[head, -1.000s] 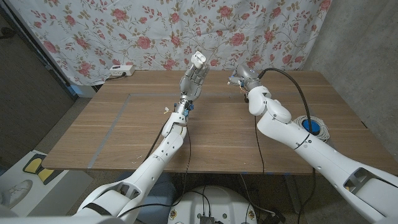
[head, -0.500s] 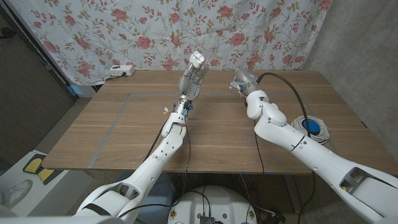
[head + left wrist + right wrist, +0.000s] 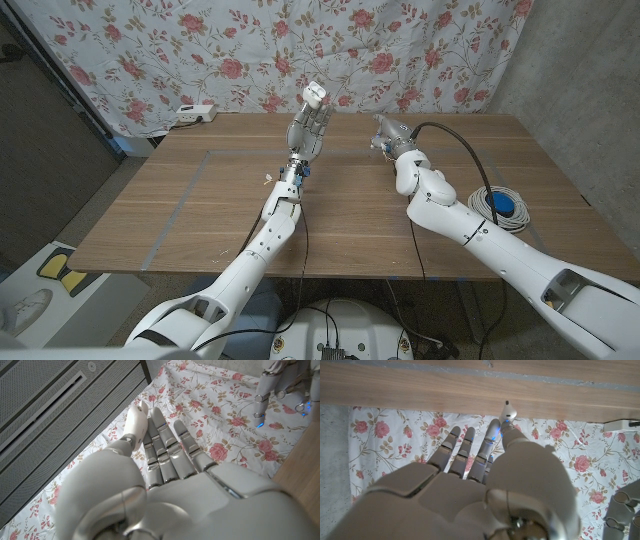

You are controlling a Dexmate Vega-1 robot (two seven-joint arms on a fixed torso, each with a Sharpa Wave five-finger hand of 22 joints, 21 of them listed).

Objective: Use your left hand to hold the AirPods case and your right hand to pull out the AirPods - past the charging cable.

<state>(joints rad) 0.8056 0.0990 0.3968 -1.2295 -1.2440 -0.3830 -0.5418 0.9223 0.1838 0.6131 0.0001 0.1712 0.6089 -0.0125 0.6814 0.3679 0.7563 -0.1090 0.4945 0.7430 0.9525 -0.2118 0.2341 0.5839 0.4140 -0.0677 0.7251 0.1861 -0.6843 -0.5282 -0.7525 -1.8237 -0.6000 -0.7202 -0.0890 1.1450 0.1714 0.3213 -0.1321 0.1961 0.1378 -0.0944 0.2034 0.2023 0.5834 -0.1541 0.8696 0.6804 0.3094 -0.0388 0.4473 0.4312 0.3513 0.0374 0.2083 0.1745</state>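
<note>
My left hand (image 3: 309,128) is raised above the table's far middle and holds the white AirPods case (image 3: 316,95) at its fingertips. In the left wrist view the case (image 3: 136,421) stands beside the straight fingers. My right hand (image 3: 387,130) hovers to the right of it, apart from the case. It pinches a small white AirPod (image 3: 509,410) between thumb and a fingertip, seen in the right wrist view. The coiled white charging cable (image 3: 497,208) with a blue piece lies on the table's right side, nearer than the right hand.
A white power strip (image 3: 195,114) sits at the wooden table's (image 3: 200,220) far left edge. A floral curtain (image 3: 250,50) hangs behind. Grey tape lines (image 3: 190,185) mark the table's left half. A black cable (image 3: 470,135) arcs over my right arm.
My right forearm has swung a little to the left and nearer, with the hand staying close to its spot. The left hand and the case have held still.
</note>
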